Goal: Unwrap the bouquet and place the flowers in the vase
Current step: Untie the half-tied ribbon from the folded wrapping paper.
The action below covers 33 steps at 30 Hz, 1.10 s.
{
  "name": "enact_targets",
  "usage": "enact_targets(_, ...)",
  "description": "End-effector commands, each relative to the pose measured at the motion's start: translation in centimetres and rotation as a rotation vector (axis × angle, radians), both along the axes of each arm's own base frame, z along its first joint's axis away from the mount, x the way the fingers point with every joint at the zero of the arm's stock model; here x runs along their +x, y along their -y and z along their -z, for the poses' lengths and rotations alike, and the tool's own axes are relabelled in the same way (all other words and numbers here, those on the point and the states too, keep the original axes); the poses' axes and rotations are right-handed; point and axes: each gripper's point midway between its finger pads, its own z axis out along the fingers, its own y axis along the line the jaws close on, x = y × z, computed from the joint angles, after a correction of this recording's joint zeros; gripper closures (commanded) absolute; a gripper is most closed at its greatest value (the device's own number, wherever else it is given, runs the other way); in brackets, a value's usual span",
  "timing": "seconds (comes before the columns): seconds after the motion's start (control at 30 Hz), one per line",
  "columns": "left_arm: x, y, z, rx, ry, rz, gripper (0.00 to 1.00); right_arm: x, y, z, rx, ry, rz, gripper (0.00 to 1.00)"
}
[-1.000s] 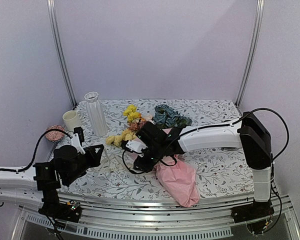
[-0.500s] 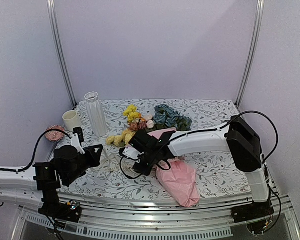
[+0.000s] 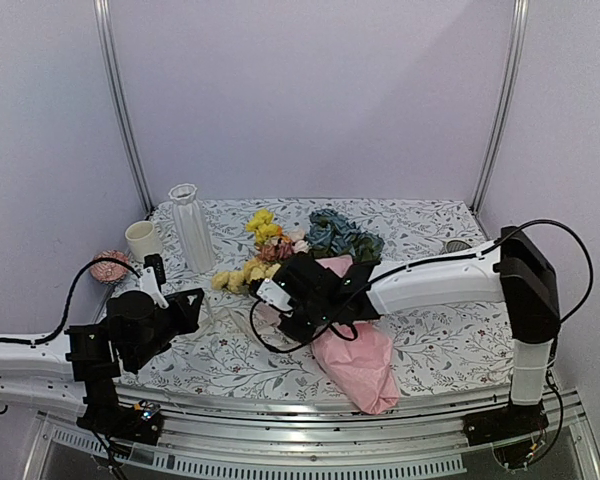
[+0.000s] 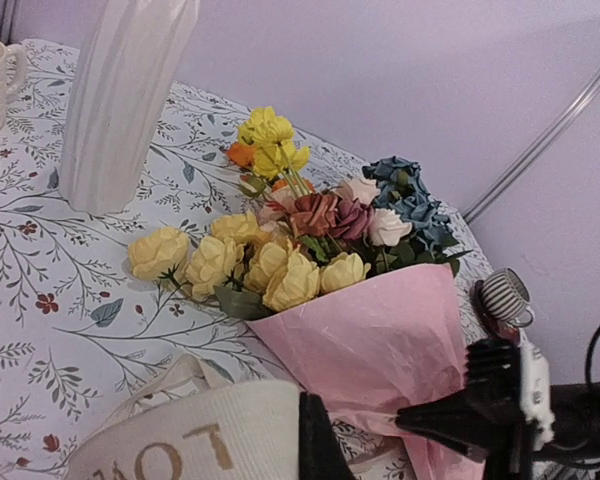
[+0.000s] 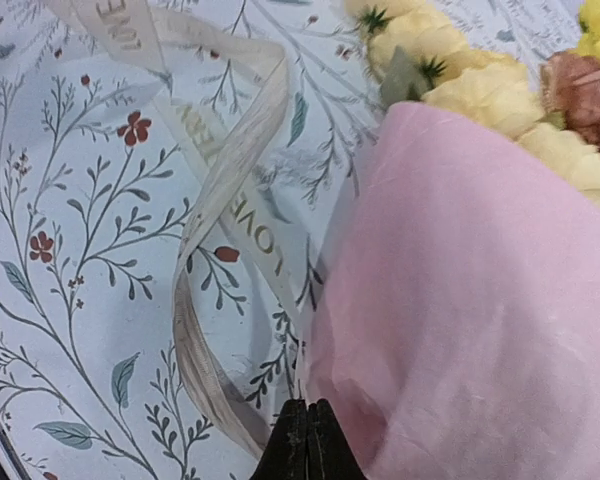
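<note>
The table [image 3: 430,345] is covered with a white cloth printed with leafy sprigs and small red flowers. At its far left stand a cream mug [image 3: 141,240] and, just to its right, the tall ribbed white vase [image 3: 191,228], both upright. The bouquet [image 3: 355,355] lies on its side across the middle, its pink paper cone toward the near edge. The flowers [image 3: 265,232] spread toward the far side, with yellow, pink, cream and blue-teal heads resting on the cloth. A pale lettered ribbon [image 5: 225,170] curls over the cloth beside the paper. A small ribbed grey cup [image 4: 503,295] sits toward the far right.
</note>
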Motion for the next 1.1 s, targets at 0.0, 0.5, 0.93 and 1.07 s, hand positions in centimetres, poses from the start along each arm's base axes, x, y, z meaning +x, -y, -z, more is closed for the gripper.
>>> enact_targets(0.0, 0.4, -0.8, -0.2, 0.024, 0.007, -0.034, 1.0, 1.7, 0.3, -9.9, 0.251, 0.167, 0.104, 0.97)
enact_targets(0.5, 0.4, -1.4, -0.7, 0.045, 0.018, -0.054, 1.0, 9.6, 20.0, -18.4, 0.548, 0.276, 0.7, 0.97)
enact_targets(0.93, 0.6, -2.6, -1.5, 0.075, 0.023, -0.109, 1.0, 13.3, 35.4, -13.3, 0.631, 0.184, 1.131, 0.97)
enact_targets(1.07, 0.4, -3.1, -1.8, 0.058, 0.028, -0.123, 1.0, 13.9, 38.0, -12.5, 0.608, 0.191, 1.208, 0.98)
